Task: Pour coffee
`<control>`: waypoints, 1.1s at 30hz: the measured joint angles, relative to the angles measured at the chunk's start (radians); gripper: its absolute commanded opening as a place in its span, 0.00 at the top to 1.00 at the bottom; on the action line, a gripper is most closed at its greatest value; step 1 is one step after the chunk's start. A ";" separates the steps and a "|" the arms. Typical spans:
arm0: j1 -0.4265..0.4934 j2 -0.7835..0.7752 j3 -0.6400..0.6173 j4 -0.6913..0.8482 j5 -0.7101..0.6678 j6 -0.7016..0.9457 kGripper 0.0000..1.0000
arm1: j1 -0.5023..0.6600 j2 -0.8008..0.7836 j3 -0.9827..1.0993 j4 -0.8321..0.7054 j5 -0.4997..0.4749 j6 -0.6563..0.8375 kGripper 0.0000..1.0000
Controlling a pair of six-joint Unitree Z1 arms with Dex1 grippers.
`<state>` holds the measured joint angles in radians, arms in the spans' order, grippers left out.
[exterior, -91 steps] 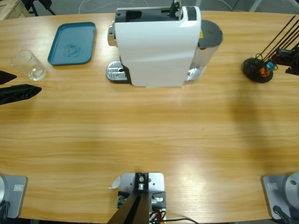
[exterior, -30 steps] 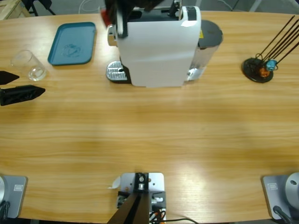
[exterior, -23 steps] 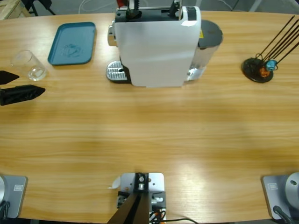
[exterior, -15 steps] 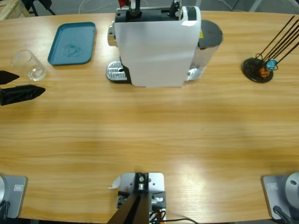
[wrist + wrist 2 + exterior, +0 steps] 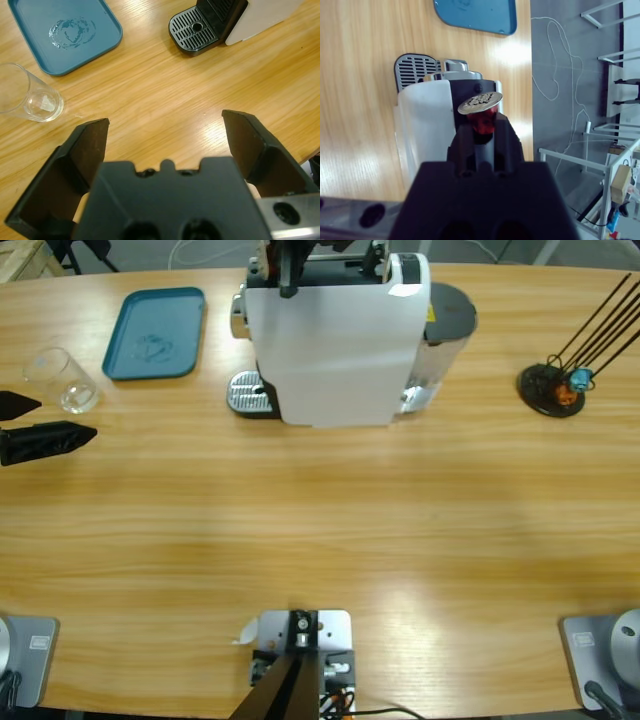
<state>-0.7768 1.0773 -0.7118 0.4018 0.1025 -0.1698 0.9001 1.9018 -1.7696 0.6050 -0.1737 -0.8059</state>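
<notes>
A glossy white plastic coffee machine (image 5: 335,340) and clear glass (image 5: 62,379) stand on the varnished wooden table (image 5: 320,530).

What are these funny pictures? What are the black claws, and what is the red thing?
They show a robot with two arms at a long wooden table. One picture looks down from above. The other two come from cameras on the robot's wrists. The left gripper is open and empty beside a clear empty drinking glass and a teal plastic tray. The right gripper is shut on a red coffee capsule with a silver foil top, above the white coffee machine.
</notes>
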 measured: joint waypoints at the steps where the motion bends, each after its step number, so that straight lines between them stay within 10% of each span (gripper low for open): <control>1: 0.000 0.000 0.000 0.000 0.000 0.000 0.02 | -0.001 0.000 0.000 0.000 -0.003 0.000 1.00; 33: 0.000 0.000 0.000 0.000 0.004 0.000 0.03 | 0.000 0.000 -0.005 0.046 -0.050 0.023 1.00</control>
<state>-0.7768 1.0773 -0.7118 0.4018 0.1068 -0.1698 0.9000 1.9014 -1.7748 0.6510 -0.2238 -0.7828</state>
